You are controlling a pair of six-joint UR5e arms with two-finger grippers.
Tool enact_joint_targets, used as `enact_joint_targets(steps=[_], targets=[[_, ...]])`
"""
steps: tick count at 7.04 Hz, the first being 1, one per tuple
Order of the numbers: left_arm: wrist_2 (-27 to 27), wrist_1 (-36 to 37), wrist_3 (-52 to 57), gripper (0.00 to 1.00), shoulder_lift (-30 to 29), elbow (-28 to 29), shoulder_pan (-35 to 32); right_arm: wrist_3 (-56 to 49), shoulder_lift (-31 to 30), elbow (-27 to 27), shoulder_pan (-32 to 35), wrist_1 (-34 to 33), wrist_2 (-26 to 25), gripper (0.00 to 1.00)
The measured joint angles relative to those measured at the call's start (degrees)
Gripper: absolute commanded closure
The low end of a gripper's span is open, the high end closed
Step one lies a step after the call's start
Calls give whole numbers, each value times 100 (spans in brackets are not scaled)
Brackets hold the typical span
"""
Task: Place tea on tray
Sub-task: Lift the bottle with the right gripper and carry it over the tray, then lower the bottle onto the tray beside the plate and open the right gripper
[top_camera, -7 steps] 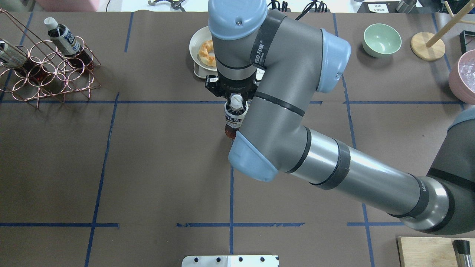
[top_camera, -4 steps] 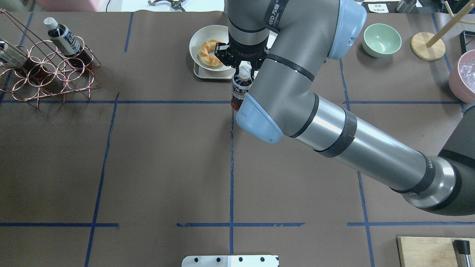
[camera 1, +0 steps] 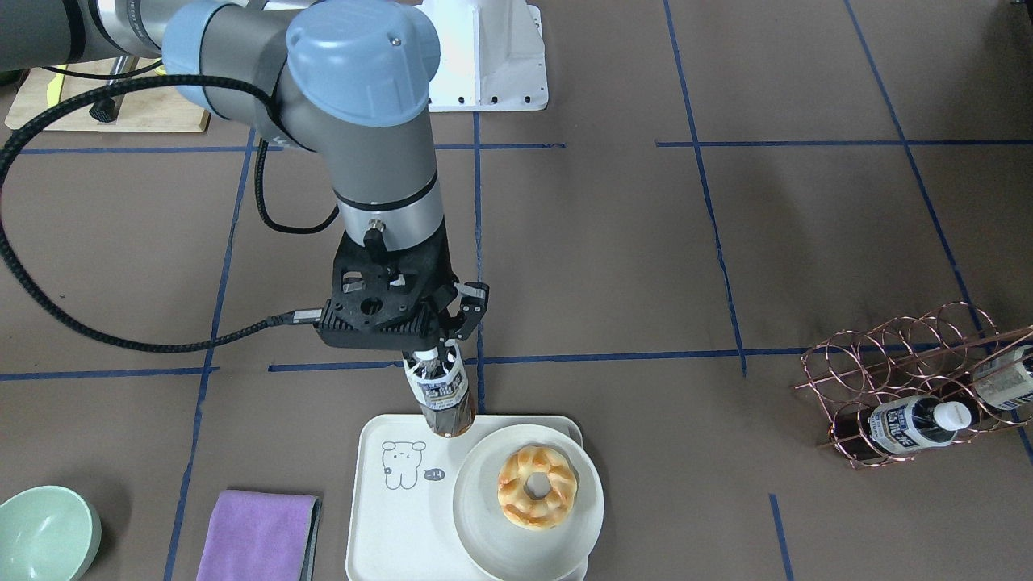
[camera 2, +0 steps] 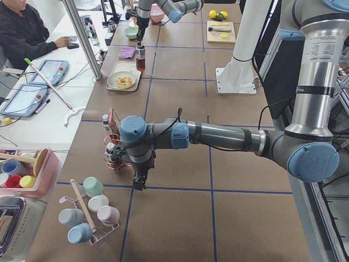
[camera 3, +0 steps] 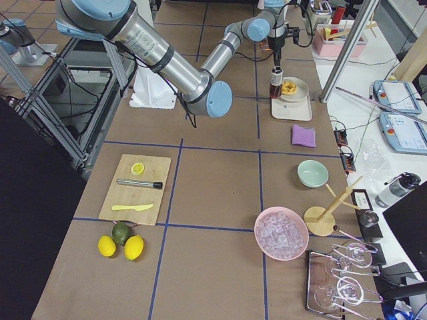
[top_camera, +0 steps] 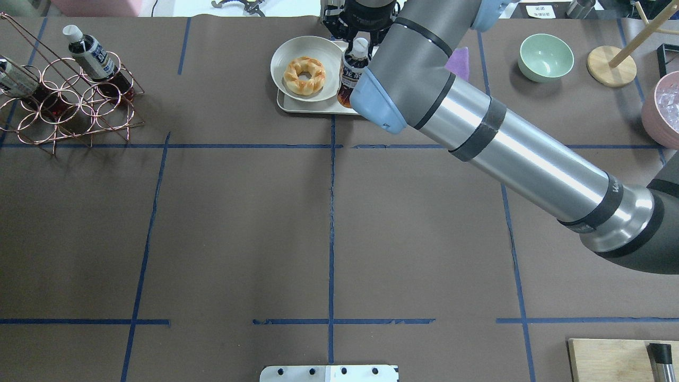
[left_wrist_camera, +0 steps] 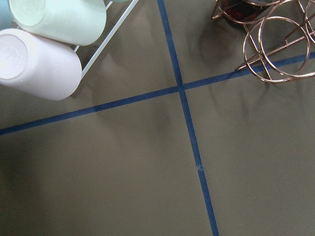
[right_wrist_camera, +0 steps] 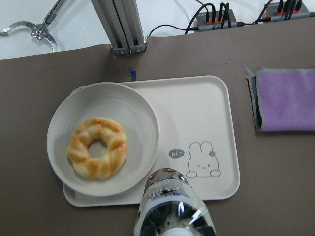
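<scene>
My right gripper (camera 1: pixel 436 355) is shut on the neck of a tea bottle (camera 1: pixel 441 395), clear with dark brown liquid, a white cap and a white label. The bottle (top_camera: pixel 351 71) hangs upright over the robot-side edge of the cream tray (camera 1: pixel 387 516), beside the rabbit print (right_wrist_camera: pixel 204 160). I cannot tell whether its base touches the tray (right_wrist_camera: pixel 197 108). Two more tea bottles (top_camera: pixel 93 55) (top_camera: pixel 16 79) lie in a copper wire rack (top_camera: pixel 69 106). My left gripper (camera 2: pixel 139 183) hangs low beside that rack; I cannot tell if it is open.
A round white plate (right_wrist_camera: pixel 133 108) with a ring-shaped pastry (right_wrist_camera: pixel 97 147) fills the tray's other half. A purple cloth (right_wrist_camera: pixel 288 98) lies beside the tray. A green bowl (top_camera: pixel 546 57), a wooden stand (top_camera: pixel 610 66), a pink ice bowl (top_camera: pixel 663 109) and a cutting board (top_camera: pixel 610 361) are to the right.
My right arm has carried the bottle away from the robot, from the table's middle to the tray's near edge. The rack and its bottles have not moved.
</scene>
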Motion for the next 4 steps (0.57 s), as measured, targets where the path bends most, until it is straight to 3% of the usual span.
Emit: enact_joint_targets(steps=[4], targets=[[-185, -157, -8, 0, 135, -51, -21, -500, 286, -1322, 373, 645, 157, 100]])
